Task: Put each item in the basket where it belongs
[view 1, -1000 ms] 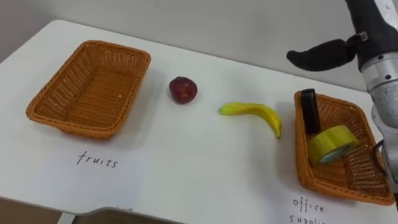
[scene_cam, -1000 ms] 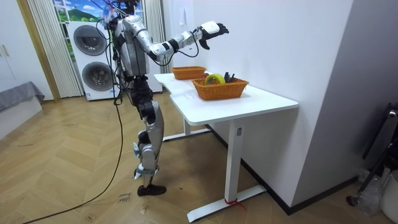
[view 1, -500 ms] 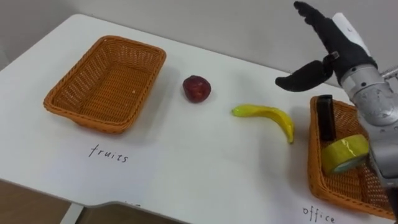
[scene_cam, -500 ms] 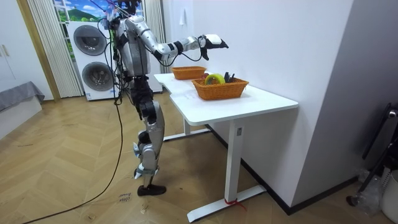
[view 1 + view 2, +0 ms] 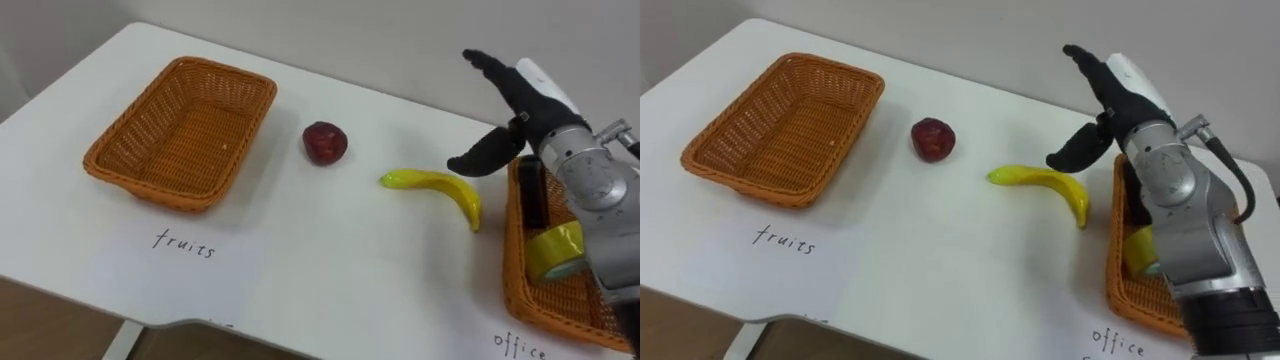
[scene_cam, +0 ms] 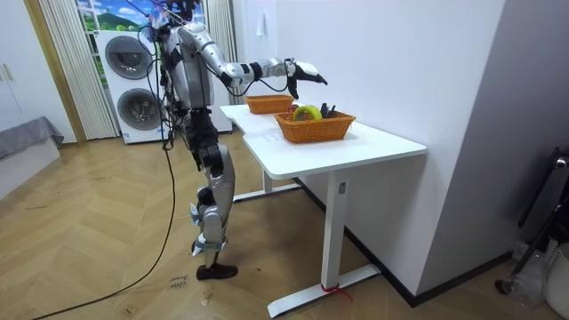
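A curved yellow banana (image 5: pixel 435 184) lies on the white bench (image 5: pixel 330 262), at 3 o'clock of the dark red apple (image 5: pixel 325 143). The right hand (image 5: pixel 525 100), released with fingers spread, hovers at the banana's 1 o'clock.

The right hand (image 5: pixel 522 112) hangs over the far right part of the table (image 5: pixel 330 270). Just to its left and a little nearer the robot, the banana (image 5: pixel 435 187) lies on the tabletop, close to the thumb but apart from it. Further left of the hand, past the banana, sits the apple (image 5: pixel 325 143), and well beyond that, at the table's left, the fruit basket (image 5: pixel 150 187). Below the hand and to its right stands the office basket (image 5: pixel 512 285). In it a dark bar (image 5: pixel 531 195) lies along the left wall under the thumb, with the tape roll (image 5: pixel 555 250) nearer the robot.
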